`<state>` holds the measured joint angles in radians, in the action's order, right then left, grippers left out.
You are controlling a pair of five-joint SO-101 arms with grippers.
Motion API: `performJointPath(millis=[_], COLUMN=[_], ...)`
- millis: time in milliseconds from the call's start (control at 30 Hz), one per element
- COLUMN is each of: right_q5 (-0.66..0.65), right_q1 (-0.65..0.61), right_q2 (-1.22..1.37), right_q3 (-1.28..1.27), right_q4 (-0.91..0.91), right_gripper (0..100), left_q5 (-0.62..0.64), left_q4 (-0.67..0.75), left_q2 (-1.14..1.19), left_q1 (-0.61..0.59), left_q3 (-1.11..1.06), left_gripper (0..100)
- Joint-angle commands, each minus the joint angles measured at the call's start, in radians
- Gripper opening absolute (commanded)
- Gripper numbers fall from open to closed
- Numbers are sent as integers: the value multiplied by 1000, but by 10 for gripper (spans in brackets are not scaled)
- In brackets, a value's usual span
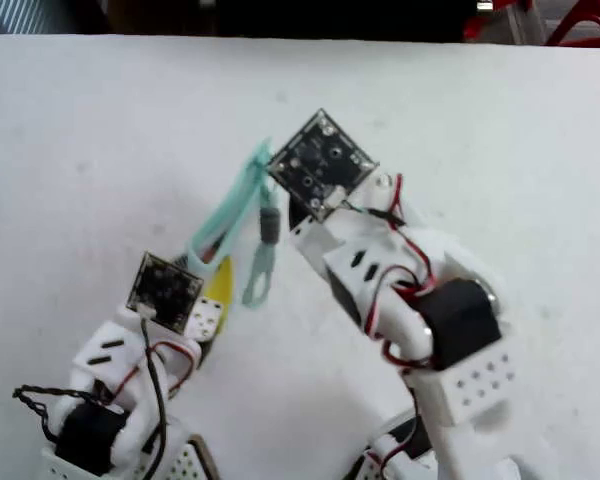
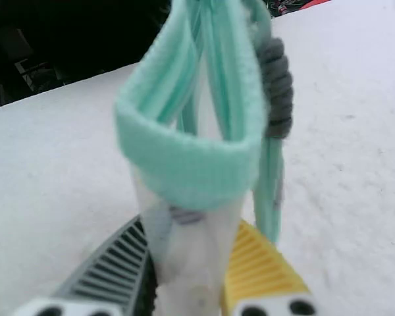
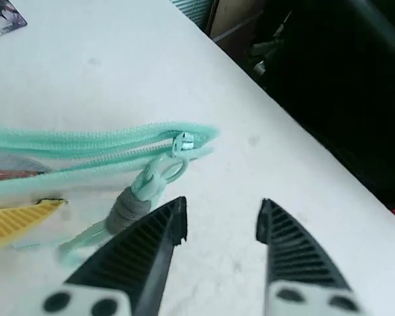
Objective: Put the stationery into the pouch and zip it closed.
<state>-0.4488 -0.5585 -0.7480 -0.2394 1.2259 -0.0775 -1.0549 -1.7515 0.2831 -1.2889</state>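
The pouch [image 1: 225,212] is held up off the table [image 1: 460,120] between the two arms. Its long axis runs from the left gripper [image 2: 191,230] at one end to the slider [image 3: 182,142] at the other. The zip edge faces up, and in the right wrist view its two edges run apart from the slider, with an open gap between them. The slider sits almost at the pouch's far corner, and the zip is still open toward the left gripper. A reddish shape [image 3: 6,175] shows dimly through the pouch wall and may be stationery inside.

From the slider hangs the pull cord, with a grey knot [image 3: 128,207] and a mint loop below it. In the high view the knot [image 1: 269,225] dangles just beside the pouch, on the side toward the right arm.

The left gripper's jaws are clamped on the pouch's end, the clear wall pinched between the grey finger [image 2: 115,263] and the yellow finger [image 2: 257,270].

The right gripper [image 3: 222,210] is spread wide and holds nothing. It is much the nearer to the pull. The knot lies just outside one of its fingers [image 3: 151,247], not in the gap, and the slider sits a little beyond the tips on that same side. By my reading, any further pull needs the gap shifted sideways over the knot, then a tug along the pouch's axis toward the left gripper.

A card [image 3: 3,16] lies well apart on the table.
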Motion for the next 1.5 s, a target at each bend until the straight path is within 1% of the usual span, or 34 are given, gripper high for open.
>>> performJointPath(millis=[0,133,200,333,467,567,700,833,1033,1167,1300,1467], right_q5=[-2,-2,0,83,89,92,167,175,167,166,166,175], right_q1=[-35,-102,-96,-56,-45,-51,-45,-25,-1,-1,-4,-7], right_q2=[-62,-117,-114,-45,28,31,-1,-19,-16,-15,-15,-24], right_q3=[-100,-164,-172,-170,-173,-176,-203,-325,-425,-450,-486,-512], right_q4=[-116,-200,-259,-317,-311,-262,-213,-334,-518,-593,-638,-673], right_gripper=[204,204,204,205,205,205,219,274,276,265,204,209], left_q5=[12,11,11,11,11,11,11,11,11,11,11,11], left_q4=[21,21,20,8,6,6,6,11,8,8,8,8], left_q2=[12,12,12,12,12,12,12,12,12,12,12,12], left_q1=[8,8,8,8,8,8,8,8,8,8,8,8], left_q3=[40,40,38,38,38,38,38,38,38,38,38,38], left_gripper=[20,20,20,20,20,20,20,20,20,21,21,21])
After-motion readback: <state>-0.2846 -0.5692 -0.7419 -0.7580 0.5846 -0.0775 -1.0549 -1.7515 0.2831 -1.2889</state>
